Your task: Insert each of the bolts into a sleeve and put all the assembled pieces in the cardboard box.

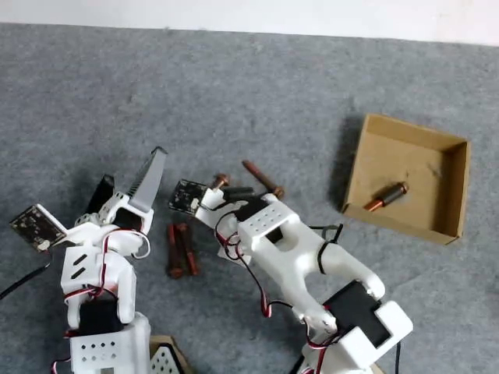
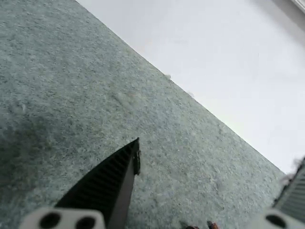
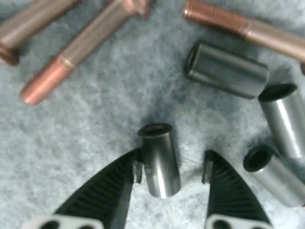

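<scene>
Now right gripper (image 3: 171,164) is part open, straddling one sleeve (image 3: 159,157), nothing clamped. It's a short dark-grey steel tube, hollow, lying on the grey mat (image 1: 257,93) mid-table, well left of the cardboard box (image 1: 425,160). Copper-coloured bolts (image 3: 81,45) lie just beyond it; left gripper (image 1: 125,187) is wide open, empty.

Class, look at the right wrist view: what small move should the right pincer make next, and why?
Probably close the right pincer on the sleeve. Its jaws stand open on either side of that sleeve, which lies on the mat, so it is framed but not yet gripped. Loose bolts lie nearby.
</scene>
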